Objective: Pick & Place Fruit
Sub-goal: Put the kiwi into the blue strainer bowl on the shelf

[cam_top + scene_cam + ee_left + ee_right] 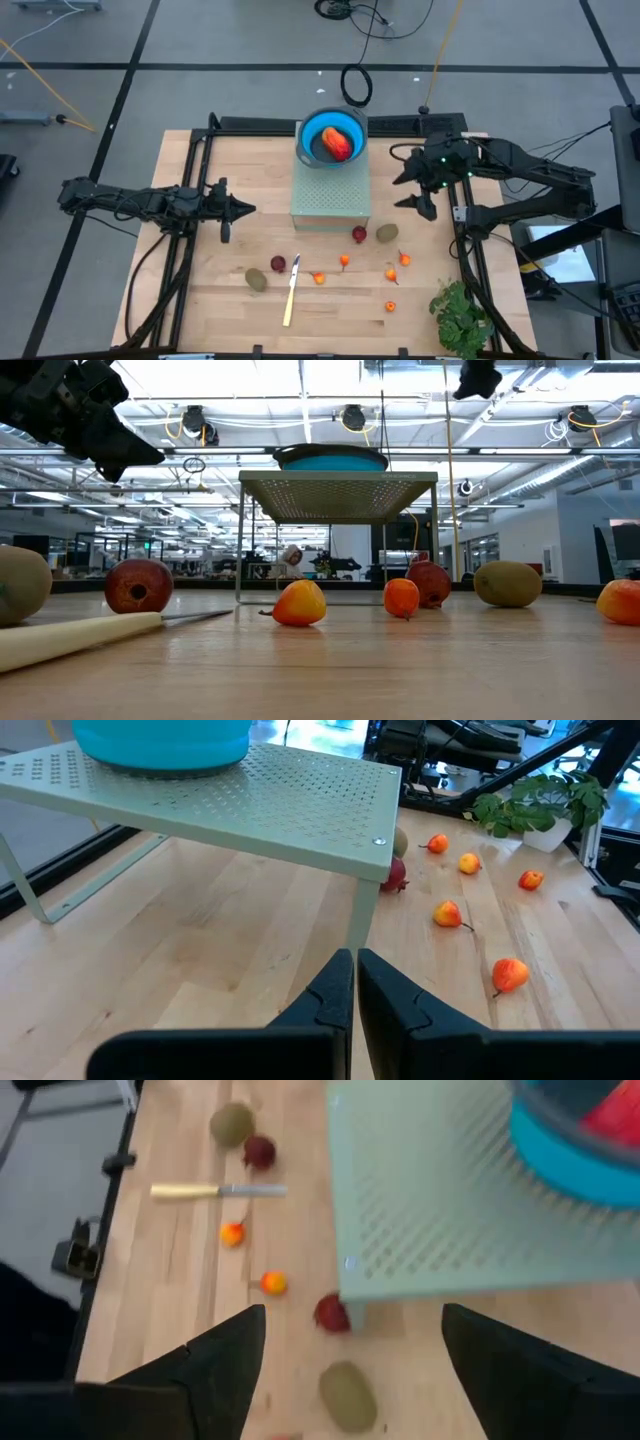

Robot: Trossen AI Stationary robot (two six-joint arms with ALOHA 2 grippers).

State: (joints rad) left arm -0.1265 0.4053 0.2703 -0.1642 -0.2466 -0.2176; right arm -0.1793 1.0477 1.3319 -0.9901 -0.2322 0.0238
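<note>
The red-orange oblong [338, 143] lies in the blue bowl [309, 130] on the pale green rack [331, 197] at the far middle of the desk [200, 290]. Just right of the rack sit a dark red ball [359, 234] and a kiwi [387, 233]; another ball [278, 264] and kiwi [257, 280] lie nearer left, beside the knife [291, 291]. Tiny orange bits [391, 274] are scattered to the right. The right tool [418, 190] hangs right of the rack, fingers spread, holding nothing. The left tool [240, 209] waits left, pressed together
</note>
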